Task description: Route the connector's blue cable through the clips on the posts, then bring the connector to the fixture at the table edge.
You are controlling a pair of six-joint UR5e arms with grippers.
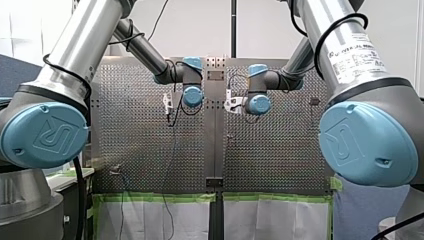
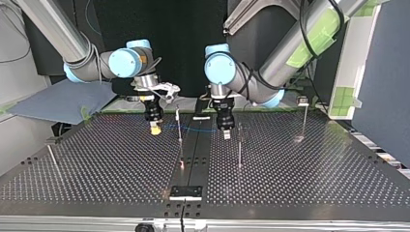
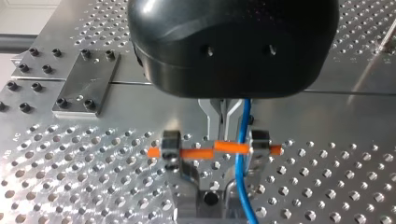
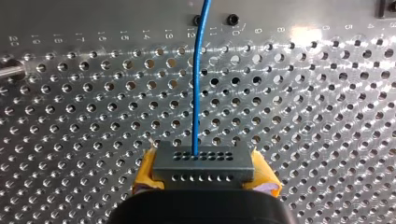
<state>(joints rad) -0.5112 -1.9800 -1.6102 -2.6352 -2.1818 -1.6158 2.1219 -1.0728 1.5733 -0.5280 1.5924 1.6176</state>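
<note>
1. Grey connector sits pinched between the yellow pads of my right gripper, held above the perforated table.
2. Blue cable leaves the connector's face and runs straight ahead. In the top view it stretches right past a thin post to my left gripper.
3. In the left wrist view the cable runs just beside that gripper and crosses an orange rod set between two dark blocks. I cannot tell whether the gripper pinches the cable.
4. Fixture stands at the top view's near table edge, well apart from the connector.
</note>
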